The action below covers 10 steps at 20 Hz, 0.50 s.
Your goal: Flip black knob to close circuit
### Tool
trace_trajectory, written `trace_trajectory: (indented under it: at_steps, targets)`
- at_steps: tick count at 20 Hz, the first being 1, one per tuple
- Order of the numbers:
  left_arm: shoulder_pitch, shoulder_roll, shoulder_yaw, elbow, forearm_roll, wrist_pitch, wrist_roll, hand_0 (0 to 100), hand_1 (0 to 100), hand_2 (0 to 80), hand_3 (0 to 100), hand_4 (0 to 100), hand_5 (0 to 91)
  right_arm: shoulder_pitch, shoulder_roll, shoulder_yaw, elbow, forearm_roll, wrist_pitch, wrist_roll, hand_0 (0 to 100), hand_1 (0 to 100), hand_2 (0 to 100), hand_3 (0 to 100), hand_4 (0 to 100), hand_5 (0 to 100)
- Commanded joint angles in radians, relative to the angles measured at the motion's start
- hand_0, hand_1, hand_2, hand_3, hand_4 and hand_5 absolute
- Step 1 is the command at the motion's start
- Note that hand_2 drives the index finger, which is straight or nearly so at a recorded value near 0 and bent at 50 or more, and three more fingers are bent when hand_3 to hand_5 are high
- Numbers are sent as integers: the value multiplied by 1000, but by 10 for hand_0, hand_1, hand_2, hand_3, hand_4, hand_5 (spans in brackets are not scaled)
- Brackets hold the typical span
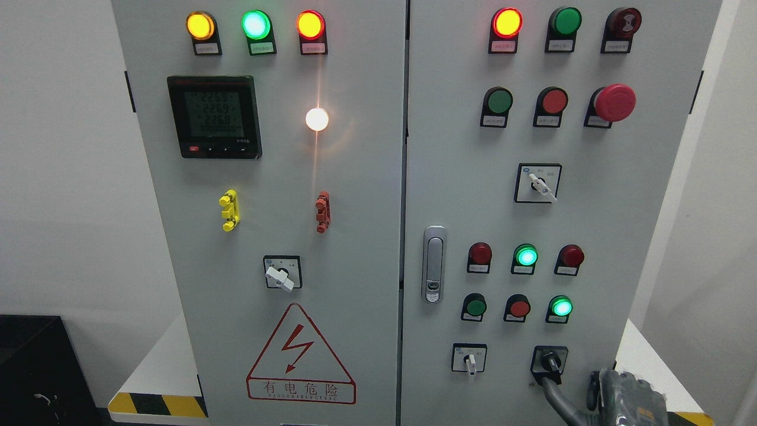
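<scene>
Your black knob [549,361] sits bottom right on the cabinet's right door [644,195], up and left of your right hand [571,396]. One finger already reaches it; can't tell whether it's actually gripping. Left hand's nowhere in view.

Plain white walls [65,177] flank a white plinth with hazard stripes [157,404]; black furniture [35,367] stands lower left.

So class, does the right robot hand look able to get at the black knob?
Probably yes: the right robot hand sits just right of the black knob, a finger reaching under it, nothing between.
</scene>
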Motion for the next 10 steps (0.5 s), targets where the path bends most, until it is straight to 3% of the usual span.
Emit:
trace_trajectory:
  at_steps: [1,10]
  targets:
    - [23,0,0,-29,-1,1,0,120,556,0,0,0,0,0,-5,-17,0,-2,2,-2,0,61,884,1000,942,1000]
    - [23,0,0,-31,1,1,0,120,556,0,0,0,0,-5,-5,-20,-3,-7,2,-2,0,62,882,1000,944,1000]
